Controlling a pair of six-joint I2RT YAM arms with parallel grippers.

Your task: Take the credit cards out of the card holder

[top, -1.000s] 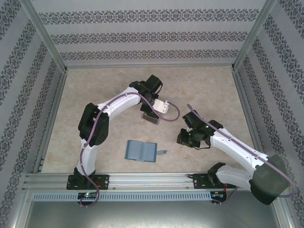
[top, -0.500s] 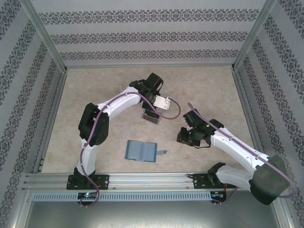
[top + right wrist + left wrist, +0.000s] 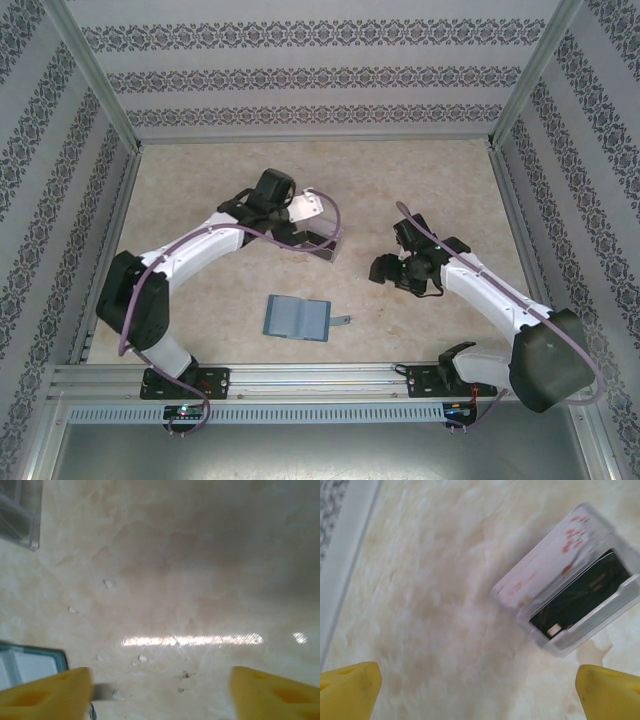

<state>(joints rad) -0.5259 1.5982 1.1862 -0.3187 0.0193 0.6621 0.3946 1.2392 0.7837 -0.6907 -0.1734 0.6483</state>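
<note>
Left wrist view: left end effector (image 3: pixel 477 694) has its yellow fingertips (image 3: pixel 347 690) far apart, with bare counter (image 3: pixel 430 605) between them and nothing held. At 1–2 o'clock in this view sits a clear box (image 3: pixel 615 602) holding both credit cards: the pale card (image 3: pixel 540 565) with red marks and, beside it, the dark card (image 3: pixel 580 597). The box is well apart from the fingertips. Right wrist view: right end effector (image 3: pixel 160 692) also has its jaws apart and empty over bare counter. A teal-edged corner of the card holder (image 3: pixel 35 667) is at 8 o'clock, just beside the left-hand fingertip, though I cannot tell whether they touch. A corner of the clear box is at 10 o'clock. Top view: the card holder lies open and flat near the counter's near edge, between the two arm bases. The clear box is at 1 o'clock from it, next to the left end effector, and a grey sliver (image 3: pixel 342 321) is just beside the holder at 3 o'clock. The right end effector hangs at 2 o'clock from the holder, apart from it. Judgement: extraction looks finished, with both cards out and boxed. The next move calls for checking that the pockets are empty, then drawing both arms clear without nudging the box. View comparison: the left wrist view resolves the box contents, which are an unreadable dark smudge from above. The top view gives the spacing between holder, box and arms.
</note>
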